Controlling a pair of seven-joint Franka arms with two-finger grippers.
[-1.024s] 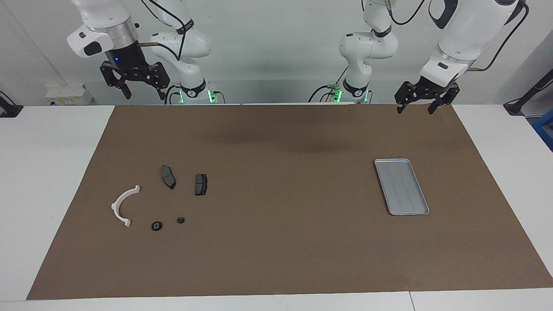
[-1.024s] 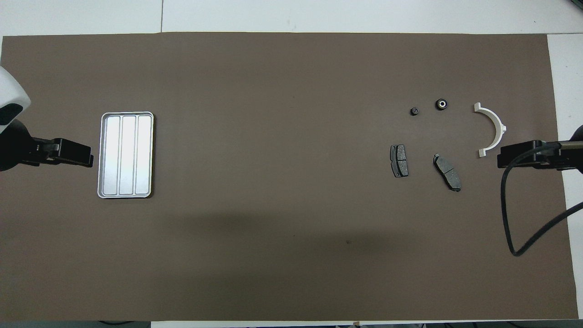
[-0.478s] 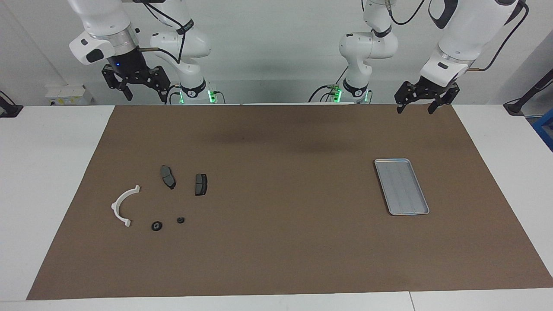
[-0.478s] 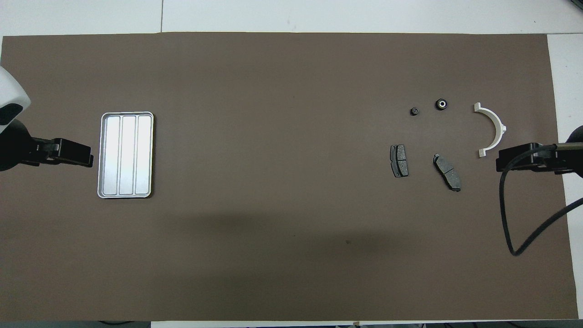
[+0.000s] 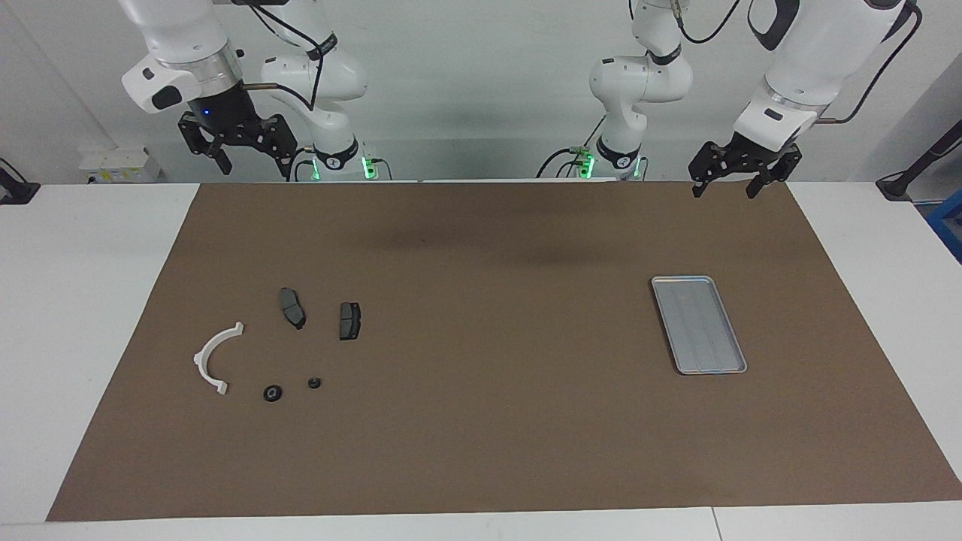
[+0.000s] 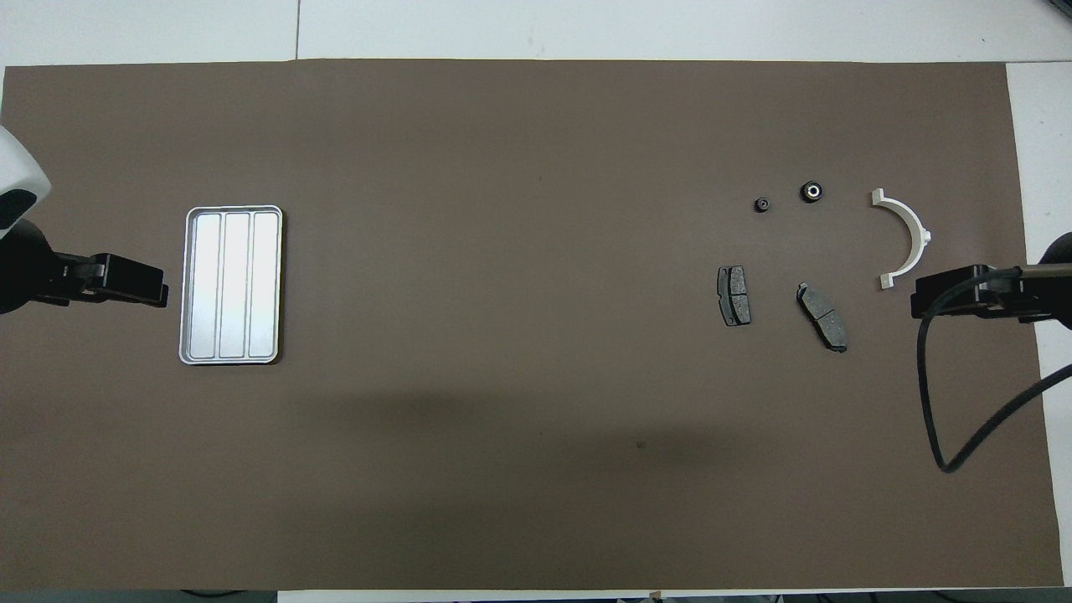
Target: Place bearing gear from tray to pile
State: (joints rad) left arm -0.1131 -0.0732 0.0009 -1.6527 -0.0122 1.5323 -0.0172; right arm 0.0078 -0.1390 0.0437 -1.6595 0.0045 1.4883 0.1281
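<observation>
Layout of the surface, read across the facing view from the right arm's end to the left arm's end.

The right hand (image 5: 255, 167) hangs high with its fingers spread wide and empty. In the overhead view it is above the mat's (image 5: 481, 451) end edge, beside the pile.

The pile lies on the mat and comprises:
- a white arc (image 5: 213, 356);
- two dark pads (image 5: 292, 307) (image 5: 349, 321), nearer to the robots than the arc;
- two small round parts (image 5: 273, 393) (image 5: 314, 383), just beside the arc and farther from the robots than the pads.

We judge one of the round parts to be the bearing gear, though we cannot tell which.

The tray (image 5: 699, 323) lies well apart, toward the left arm's end, and is bare.

The left hand (image 5: 723, 189) is raised, wide and empty. From above it is over the mat just beside the tray.

We read the transfer as done, so what is left is to hold clear. That is done well by keeping both hands high and making no descent over the pile, because the round parts would likely roll if nudged.

Broad bare mat separates the pile from the tray, and more lies farther from the robots. The arc is the piece closest to a mat edge.
</observation>
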